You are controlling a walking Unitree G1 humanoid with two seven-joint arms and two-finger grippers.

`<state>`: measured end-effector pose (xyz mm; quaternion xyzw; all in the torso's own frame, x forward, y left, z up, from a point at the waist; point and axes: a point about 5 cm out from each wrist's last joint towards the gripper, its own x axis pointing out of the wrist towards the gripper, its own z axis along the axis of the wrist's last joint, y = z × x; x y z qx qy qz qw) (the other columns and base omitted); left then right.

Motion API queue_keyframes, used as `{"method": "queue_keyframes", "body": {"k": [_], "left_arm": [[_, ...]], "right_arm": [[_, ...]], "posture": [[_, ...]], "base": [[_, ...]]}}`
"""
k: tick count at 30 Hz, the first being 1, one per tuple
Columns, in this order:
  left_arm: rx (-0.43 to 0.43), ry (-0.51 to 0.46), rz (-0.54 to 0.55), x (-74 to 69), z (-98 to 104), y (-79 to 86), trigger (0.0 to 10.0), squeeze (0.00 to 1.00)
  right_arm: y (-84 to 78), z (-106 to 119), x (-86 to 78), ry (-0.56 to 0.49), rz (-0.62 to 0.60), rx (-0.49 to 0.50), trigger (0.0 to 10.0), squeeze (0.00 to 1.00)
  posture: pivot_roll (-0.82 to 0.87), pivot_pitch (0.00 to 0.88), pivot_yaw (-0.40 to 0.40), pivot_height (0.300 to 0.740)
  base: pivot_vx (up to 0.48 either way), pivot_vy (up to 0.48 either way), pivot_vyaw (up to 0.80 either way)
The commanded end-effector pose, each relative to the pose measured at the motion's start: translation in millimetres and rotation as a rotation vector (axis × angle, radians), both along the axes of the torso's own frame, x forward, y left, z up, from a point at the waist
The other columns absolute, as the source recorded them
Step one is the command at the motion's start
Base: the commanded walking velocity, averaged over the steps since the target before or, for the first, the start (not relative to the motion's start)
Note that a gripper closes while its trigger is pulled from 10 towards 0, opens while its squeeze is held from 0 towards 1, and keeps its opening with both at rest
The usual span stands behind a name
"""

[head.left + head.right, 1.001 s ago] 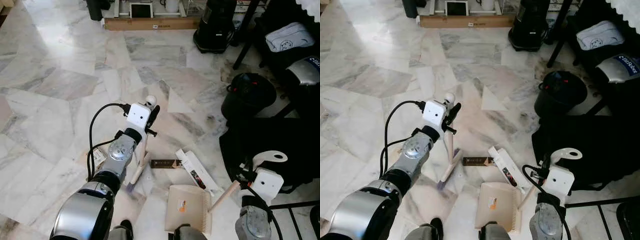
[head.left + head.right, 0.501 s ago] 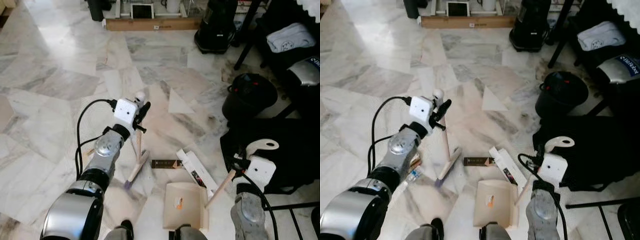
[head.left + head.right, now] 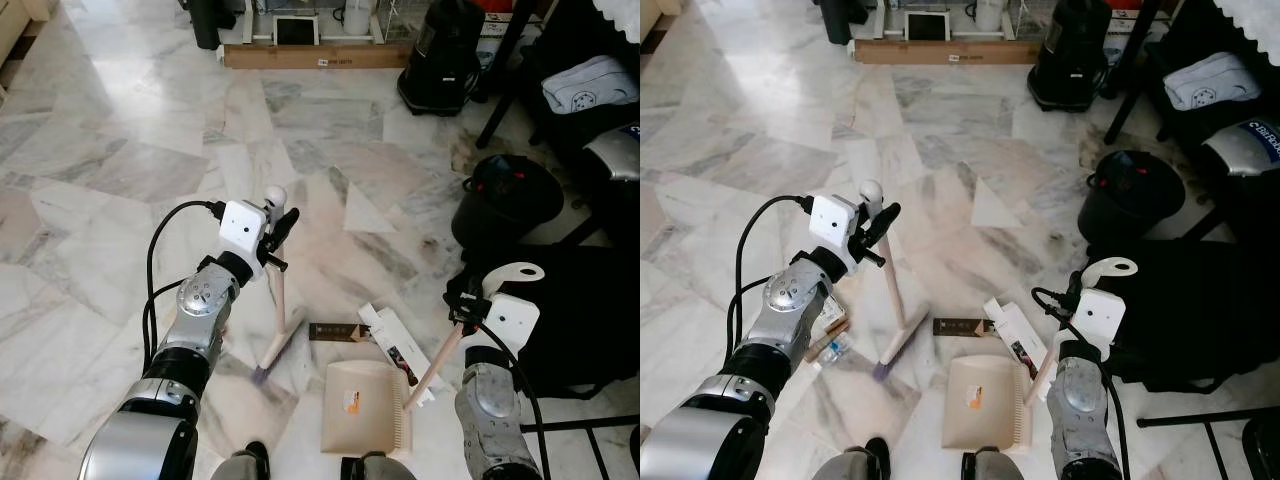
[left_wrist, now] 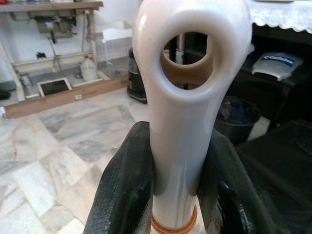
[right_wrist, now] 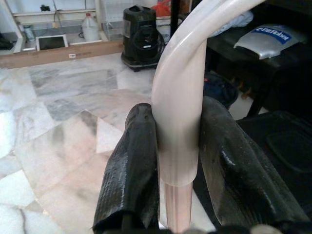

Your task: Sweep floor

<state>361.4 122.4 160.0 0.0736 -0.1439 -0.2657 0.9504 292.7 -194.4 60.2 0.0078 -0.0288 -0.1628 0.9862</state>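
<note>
My left gripper point(image 4: 176, 195) pinching the broom point(image 3: 277, 310) handle upright, bristles on the marble floor point(image 3: 120, 150), my right gripper point(image 5: 178, 180) clamping the dustpan point(image 3: 365, 405) handle, pan flat beside a flattened carton point(image 3: 392, 340)

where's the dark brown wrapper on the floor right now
In the left eye view, the flat dark brown wrapper lies on the marble floor ahead of the beige plastic dustpan, between the broom head and the white carton.

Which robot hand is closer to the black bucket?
The right. The right gripper, holding the dustpan handle, sits just below the black bucket. The left gripper, holding the broom, is across the floor from it.
</note>
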Motion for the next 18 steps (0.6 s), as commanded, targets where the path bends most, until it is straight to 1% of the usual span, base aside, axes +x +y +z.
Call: {"method": "queue_keyframes", "body": {"k": [1,5,9,11,13,18], "left_arm": [[0.000,-0.013,-0.023,-1.7,4,-1.2,10.0,0.00],[0.009,-0.008,-0.036,-4.4,7,1.4,10.0,0.00],[0.031,0.029,-0.072,-13.5,4,5.1,10.0,0.00],[0.031,0.037,-0.076,-15.3,3,6.3,10.0,0.00],[0.028,0.067,-0.107,-20.3,2,8.1,10.0,0.00],[0.018,0.119,-0.207,-28.1,5,-1.0,10.0,0.00]], "right_arm": [[-3.9,-1,-1.5,-0.005,-0.014,0.007,10.0,0.00],[-3.0,-1,0.8,-0.009,-0.015,0.008,10.0,0.00],[-2.7,0,3.7,-0.015,-0.019,0.009,10.0,0.00],[-2.8,0,4.0,-0.015,-0.020,0.009,10.0,0.00],[-2.7,0,4.6,-0.014,-0.019,0.008,10.0,0.00],[-1.8,-2,5.6,-0.013,-0.017,0.011,10.0,0.00]], "posture": [[0.06,0.132,-0.030,0.740],[0.07,0.124,-0.023,0.740],[0.07,0.117,-0.019,0.740],[0.08,0.114,-0.020,0.740],[0.08,0.109,-0.019,0.740],[0.09,0.097,-0.017,0.740]], "base": [[0.000,0.000,0.00],[0.000,0.000,0.00],[0.000,0.000,0.00],[0.000,0.000,0.00],[0.000,0.000,0.00],[0.000,0.000,0.00]]}}
